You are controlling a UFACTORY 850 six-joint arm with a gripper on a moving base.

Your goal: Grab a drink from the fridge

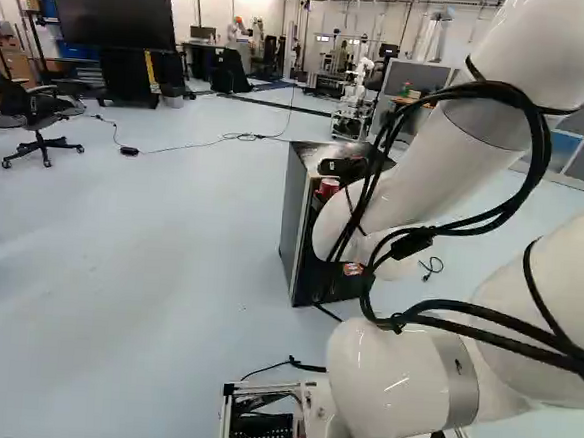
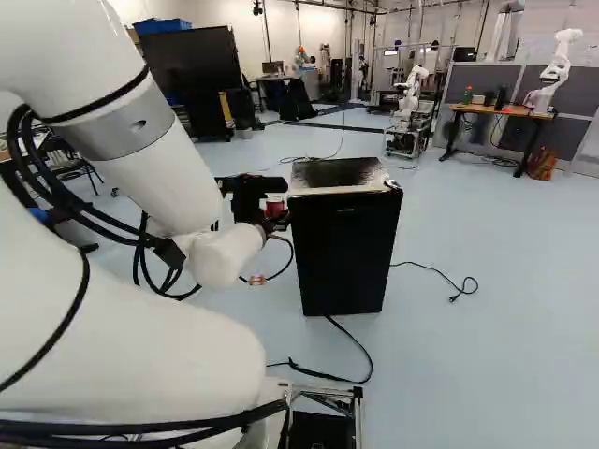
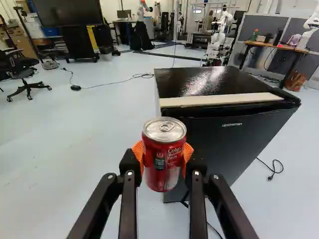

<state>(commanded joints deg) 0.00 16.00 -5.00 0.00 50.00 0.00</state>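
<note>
While the red can (image 3: 163,169) is held off the fridge's (image 3: 239,142) front left corner, it should be kept upright and drawn smoothly clear of that corner before any turn is made; thin walls could be dented by extra squeeze. The claw (image 3: 163,152) is parted by the can's width, its orange pads (image 3: 188,151) pressed against both sides.

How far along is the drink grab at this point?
Done, it seems: the red can is outside the fridge, whose door looks shut. In hand: the can, upright between the gripper's orange pads. Left: perhaps setting it down, since it hangs in mid-air.
</note>
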